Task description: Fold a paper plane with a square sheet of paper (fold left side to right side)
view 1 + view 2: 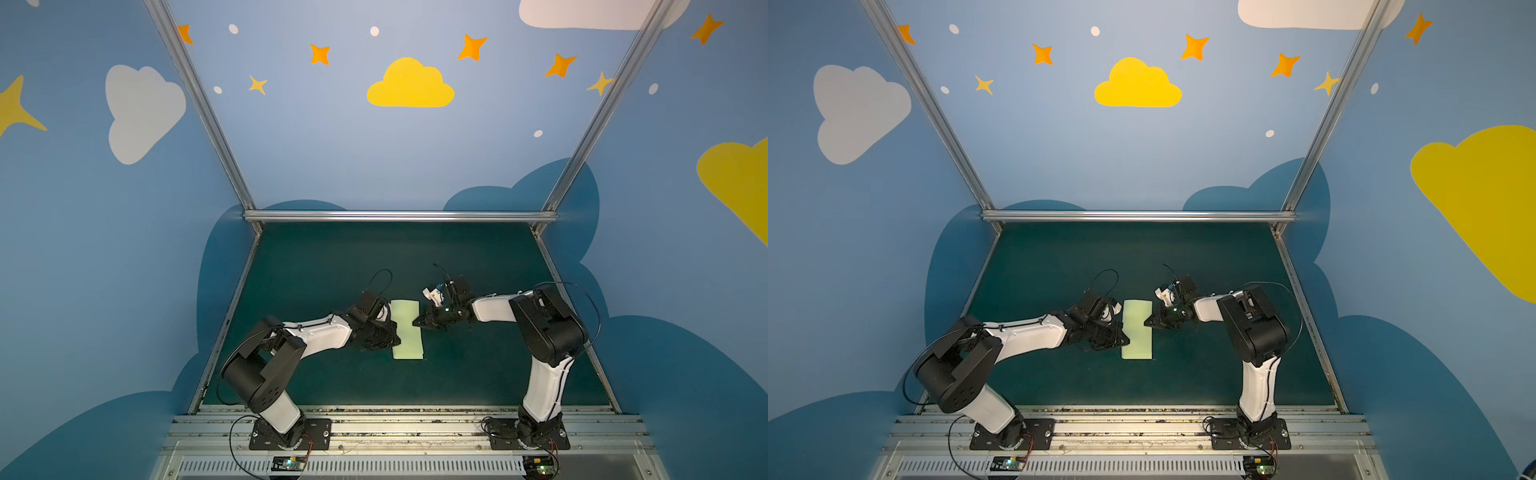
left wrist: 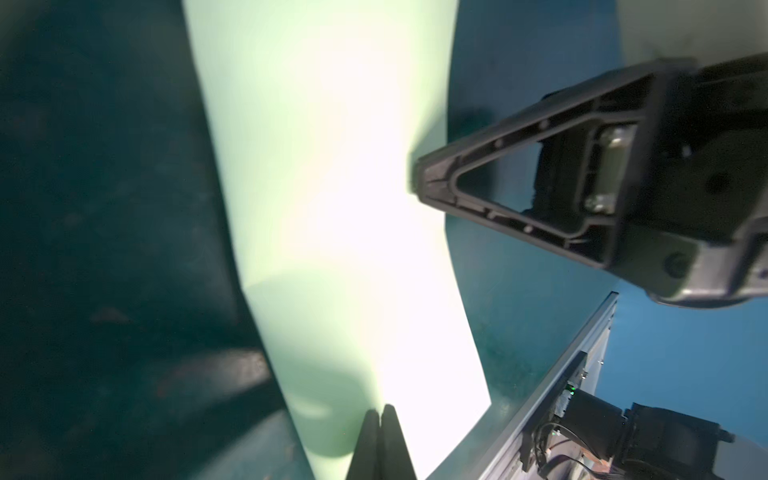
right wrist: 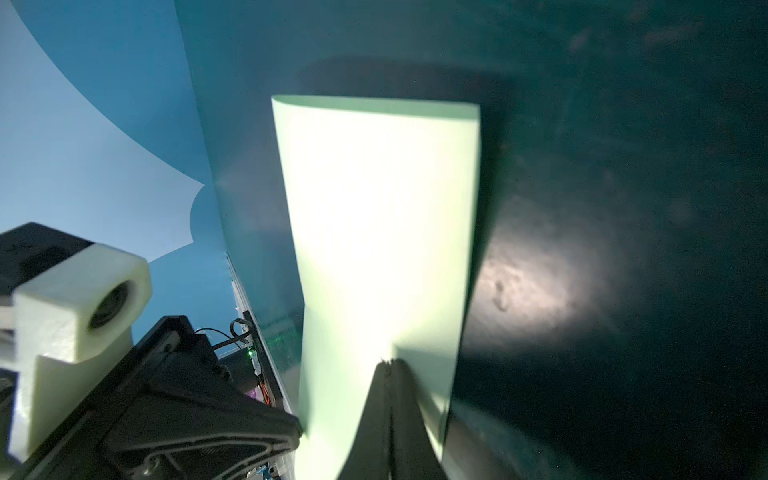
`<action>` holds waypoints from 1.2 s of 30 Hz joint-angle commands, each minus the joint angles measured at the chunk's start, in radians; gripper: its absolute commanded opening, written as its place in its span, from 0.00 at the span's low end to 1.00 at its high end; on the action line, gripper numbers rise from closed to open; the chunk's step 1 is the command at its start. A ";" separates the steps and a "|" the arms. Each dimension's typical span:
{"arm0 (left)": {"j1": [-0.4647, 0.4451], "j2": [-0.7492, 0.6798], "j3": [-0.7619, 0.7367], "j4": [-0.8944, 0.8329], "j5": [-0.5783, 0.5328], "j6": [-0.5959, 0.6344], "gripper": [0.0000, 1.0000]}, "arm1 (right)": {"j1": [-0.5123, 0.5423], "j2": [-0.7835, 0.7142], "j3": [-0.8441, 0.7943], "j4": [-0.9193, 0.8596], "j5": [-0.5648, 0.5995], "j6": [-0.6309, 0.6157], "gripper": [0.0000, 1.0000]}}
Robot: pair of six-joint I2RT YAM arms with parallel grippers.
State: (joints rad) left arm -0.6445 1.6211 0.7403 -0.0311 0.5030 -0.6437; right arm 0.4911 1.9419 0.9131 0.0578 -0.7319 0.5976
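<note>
The square sheet of paper (image 1: 406, 328) (image 1: 1137, 328) lies on the dark green mat as a pale-green upright rectangle, folded in half; no paper plane shape is in view. My left gripper (image 1: 399, 343) (image 1: 1128, 343) is shut, its tips resting on the sheet's left edge near the front (image 2: 381, 409). My right gripper (image 1: 414, 322) (image 1: 1145, 322) is shut too, and its tips press on the right edge about halfway along (image 3: 390, 362). Nothing is between either pair of jaws. The paper (image 2: 332, 208) (image 3: 382, 228) runs down the middle of both wrist views, brightly lit.
The green mat (image 1: 332, 270) is bounded by an aluminium rail (image 1: 399, 215) at the back and slanted rails at the sides. Both arm bases (image 1: 289, 434) (image 1: 530, 434) are bolted to the front rail. Blue painted walls enclose the cell.
</note>
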 commanded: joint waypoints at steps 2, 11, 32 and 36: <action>-0.006 0.017 -0.050 0.030 -0.033 -0.017 0.04 | 0.001 0.107 -0.073 -0.166 0.250 -0.018 0.00; -0.007 0.006 -0.133 0.046 -0.065 -0.050 0.04 | -0.003 0.110 -0.070 -0.166 0.246 -0.022 0.00; 0.098 0.013 0.297 -0.379 -0.051 0.207 0.05 | -0.030 0.130 0.103 -0.340 0.254 -0.214 0.00; 0.129 0.149 0.430 -0.425 0.004 0.276 0.04 | -0.033 0.135 0.122 -0.362 0.255 -0.222 0.00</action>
State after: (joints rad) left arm -0.5327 1.7000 1.1160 -0.3538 0.4595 -0.4656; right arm 0.4751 1.9934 1.0607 -0.1722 -0.7536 0.4206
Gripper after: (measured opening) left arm 0.048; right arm 0.047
